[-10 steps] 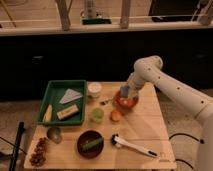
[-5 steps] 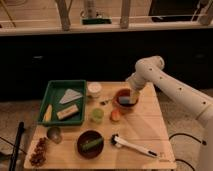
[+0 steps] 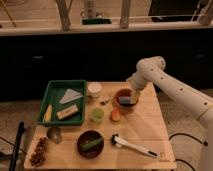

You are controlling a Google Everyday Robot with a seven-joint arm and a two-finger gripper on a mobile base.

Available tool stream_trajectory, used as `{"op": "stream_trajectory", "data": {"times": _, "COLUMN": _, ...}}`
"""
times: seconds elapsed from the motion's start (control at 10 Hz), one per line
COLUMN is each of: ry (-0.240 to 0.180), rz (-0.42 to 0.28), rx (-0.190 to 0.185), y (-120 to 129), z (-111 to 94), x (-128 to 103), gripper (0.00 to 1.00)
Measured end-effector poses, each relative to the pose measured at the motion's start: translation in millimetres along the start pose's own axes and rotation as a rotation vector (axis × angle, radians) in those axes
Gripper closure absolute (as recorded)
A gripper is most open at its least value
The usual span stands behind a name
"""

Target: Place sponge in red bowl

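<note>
The white arm reaches in from the right and bends down so that the hand [image 3: 133, 95] sits at the far right edge of the red bowl [image 3: 125, 99], right over its rim. Whether the hand is open or closed, and whether it has hold of anything, I cannot tell.

Just left of the hand and a touch nearer the camera, the sponge [image 3: 125, 101] lies inside the red bowl, a blue-grey block against the dark inside. Whether the hand touches it is not clear.

Below the hand and a little left, a small orange ball [image 3: 115, 116] rests on the bench [image 3: 150, 125], with a green cup [image 3: 97, 115] beside it, further left. A white cup [image 3: 94, 89] stands to the hand's left, and beyond it a green tray [image 3: 50, 97] holds a grey triangular piece [image 3: 71, 96] and a tan block [image 3: 66, 113]. Well below the hand, at the near side of the bench, are a dark brown bowl [image 3: 90, 143] and a white brush [image 3: 134, 146].
</note>
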Motion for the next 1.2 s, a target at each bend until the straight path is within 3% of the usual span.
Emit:
{"op": "stream_trajectory", "data": {"times": 0.6, "ry": -0.054, "rz": -0.012, "rx": -0.004, "y": -2, "z": 1, "x": 10, "gripper": 0.20}}
{"op": "stream_trajectory", "data": {"times": 1.2, "ry": -0.055, "rz": -0.030, "rx": -0.034, "y": -4, "z": 5, "x": 17, "gripper": 0.20}}
